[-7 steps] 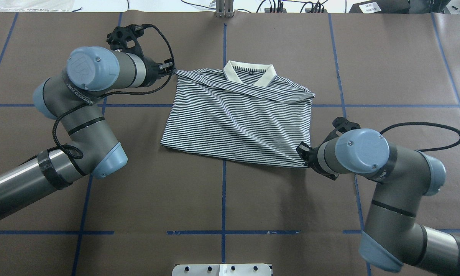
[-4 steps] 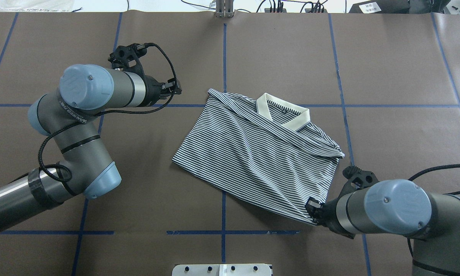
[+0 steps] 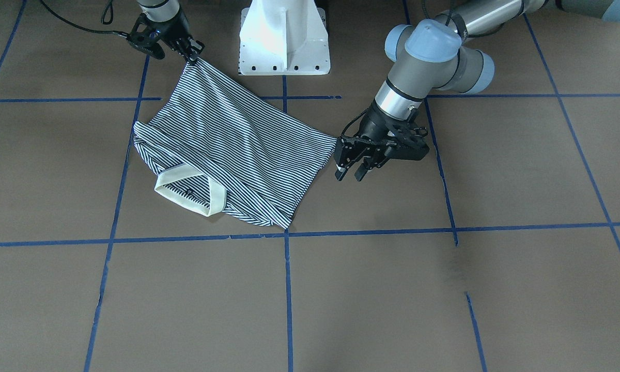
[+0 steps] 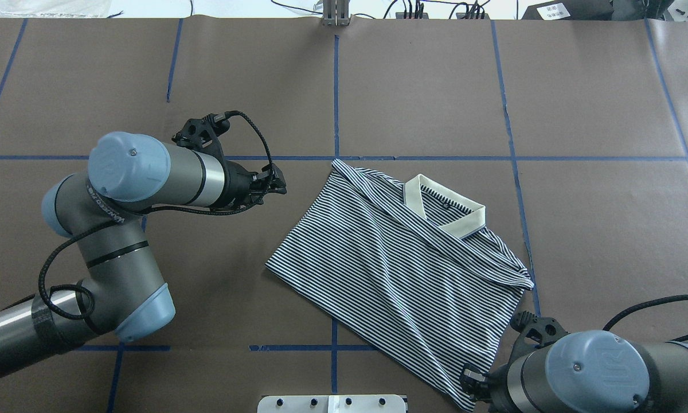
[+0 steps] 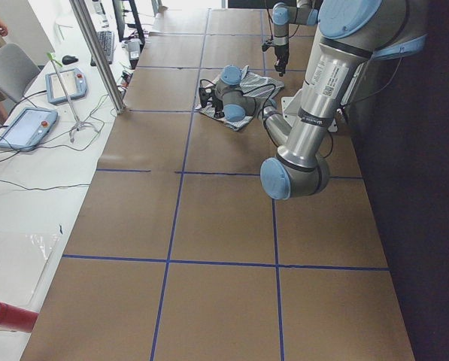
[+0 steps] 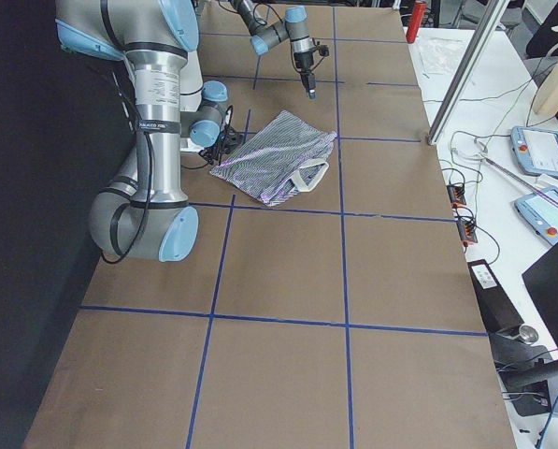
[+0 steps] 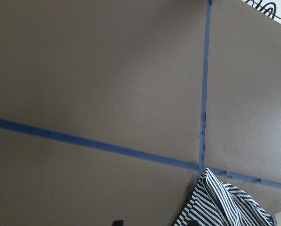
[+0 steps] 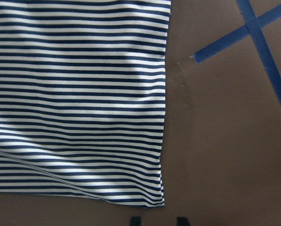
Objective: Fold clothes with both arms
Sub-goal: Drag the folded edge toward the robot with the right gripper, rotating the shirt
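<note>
The brown paper-covered table (image 4: 436, 86) filled nearly every view, marked into large squares by blue tape lines (image 4: 335, 86). On it lay the navy-and-white striped polo shirt (image 4: 401, 275), folded to a rough rectangle and skewed against the grid.

The right black two-finger gripper (image 3: 192, 54) was opening, letting go of one hem corner of the shirt. The cloth was drawn up to a point at its fingertips and spread away from them across the paper. The plain cream collar (image 4: 444, 212) sat at the end of the shirt far from that gripper. The white pedestal base (image 3: 284, 41) stood near the right gripper, at the table's edge.

The left black two-finger gripper (image 3: 351, 173) was released, its fingers parted with nothing between them. The shirt's nearest edge lay close ahead of its fingertips but apart from them, as the overhead view showed. Its wrist camera saw mostly bare paper, two crossing tape lines and one striped corner.

Beyond the left gripper, on the side of the table across from the robot, ran a white side surface (image 5: 28, 195). It carried two flat blue-framed handheld control panels (image 5: 25, 128), loose black cables and a slanted metal pole (image 5: 96, 56). A grey office chair (image 5: 10, 68) stood behind it. A red cylinder (image 5: 6, 316) lay at that surface's near end.
</note>
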